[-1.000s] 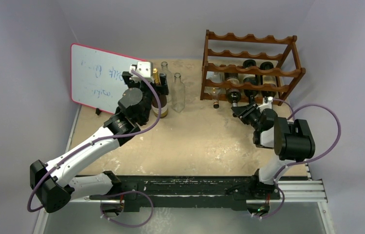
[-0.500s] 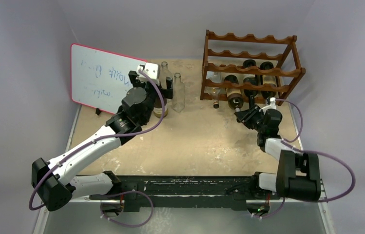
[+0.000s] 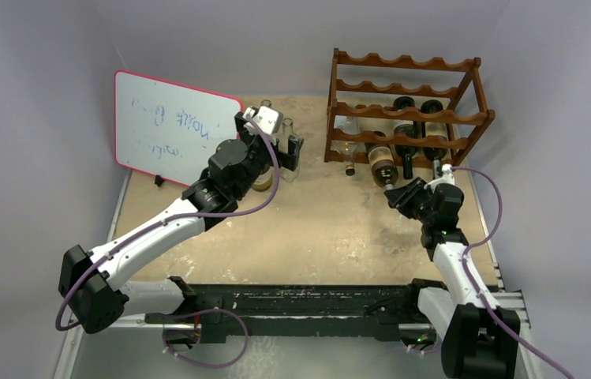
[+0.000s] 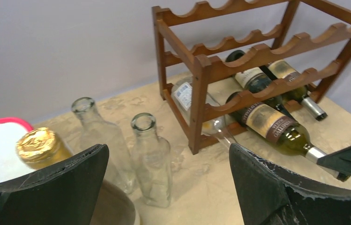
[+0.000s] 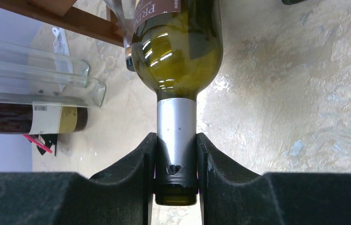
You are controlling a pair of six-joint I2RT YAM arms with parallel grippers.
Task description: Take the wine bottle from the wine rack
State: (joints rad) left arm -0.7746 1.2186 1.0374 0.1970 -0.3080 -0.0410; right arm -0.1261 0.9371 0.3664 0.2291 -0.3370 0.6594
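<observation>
The reddish-brown wine rack point(image 3: 406, 110) stands at the back right, and also shows in the left wrist view point(image 4: 201, 70). A green wine bottle point(image 3: 383, 164) with a brown label lies slanted in its lowest tier, neck pointing out. My right gripper point(image 3: 399, 192) is shut on its silver-foiled neck. In the right wrist view the fingers point(image 5: 140, 173) press both sides of the neck of the bottle point(image 5: 176, 51). My left gripper point(image 3: 276, 142) is open and empty, above standing bottles left of the rack, and its fingers point(image 4: 70, 187) are spread wide.
Two dark bottles point(image 3: 418, 134) and a clear bottle point(image 3: 347, 146) also lie in the rack. Two clear glass bottles point(image 4: 152, 159) and a gold-capped bottle point(image 4: 37, 145) stand under my left gripper. A red-edged whiteboard point(image 3: 170, 130) leans at the back left.
My right gripper has drawn the green bottle outward from the rack, toward the near side. My left gripper has moved right, over the standing bottles.
</observation>
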